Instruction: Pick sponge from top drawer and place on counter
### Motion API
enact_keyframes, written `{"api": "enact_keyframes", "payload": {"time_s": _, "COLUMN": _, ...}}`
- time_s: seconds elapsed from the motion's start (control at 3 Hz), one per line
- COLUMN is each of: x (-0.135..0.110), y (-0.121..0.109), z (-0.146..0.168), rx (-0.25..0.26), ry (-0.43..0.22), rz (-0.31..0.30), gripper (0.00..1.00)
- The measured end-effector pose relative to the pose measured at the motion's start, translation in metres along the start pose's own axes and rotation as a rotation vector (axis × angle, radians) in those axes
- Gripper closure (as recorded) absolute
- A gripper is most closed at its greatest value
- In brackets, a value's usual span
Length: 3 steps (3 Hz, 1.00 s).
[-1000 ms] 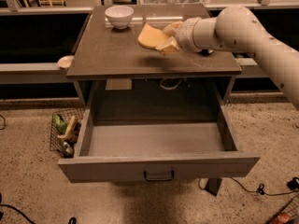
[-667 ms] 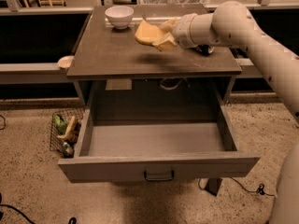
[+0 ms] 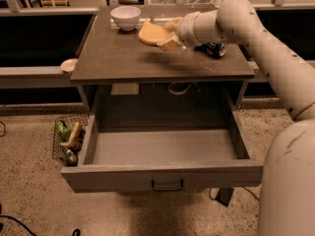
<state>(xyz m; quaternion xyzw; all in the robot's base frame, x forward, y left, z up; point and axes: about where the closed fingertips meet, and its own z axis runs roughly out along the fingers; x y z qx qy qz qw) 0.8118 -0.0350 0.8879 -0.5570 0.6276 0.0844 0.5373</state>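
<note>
My arm (image 3: 268, 58) fills the right side of the frame, running from the lower right corner up to the upper middle, and it has swung further left than a second ago. The counter (image 3: 123, 58) takes up the upper centre and has not shifted. Below it the top drawer (image 3: 113, 177) stands pulled out across the lower middle, just as before; its grey inside shows bare, and its small dark handle (image 3: 167, 185) sits at the centre of the front panel. At the left edge, on the floor beside the drawer, is a wire basket (image 3: 66, 140) with a few things I cannot make out.

The sponge (image 3: 150, 33) is out of the drawer and over the upper part of the counter, tilted, with its shadow on the surface below it. A second ago it was nearer the middle of the counter; now it lies further left and slightly higher in the frame, close to the white bowl (image 3: 126, 17) but not touching it. My gripper (image 3: 166, 34) is right of the sponge, fingers (image 3: 172, 23) opening to let go of the sponge's right end, one above and one below. The bowl is unmoved in the counter's upper left. The dark can (image 3: 212, 49) stands just under my wrist, partly hidden by it.
</note>
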Motion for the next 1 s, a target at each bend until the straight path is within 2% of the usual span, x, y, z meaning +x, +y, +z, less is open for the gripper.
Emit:
{"api": "enact_keyframes", "payload": {"time_s": 0.33, "x": 0.001, "y": -0.001, "z": 0.007, "rx": -0.020, "ry": 0.005, "rz": 0.000, "gripper": 0.13}}
{"api": "enact_keyframes", "payload": {"time_s": 0.67, "x": 0.003, "y": -0.001, "z": 0.013, "rx": -0.044, "ry": 0.014, "rz": 0.002, "gripper": 0.00}}
{"api": "enact_keyframes", "payload": {"time_s": 1.0, "x": 0.003, "y": -0.009, "z": 0.001, "rx": -0.026, "ry": 0.008, "rz": 0.002, "gripper": 0.00}}
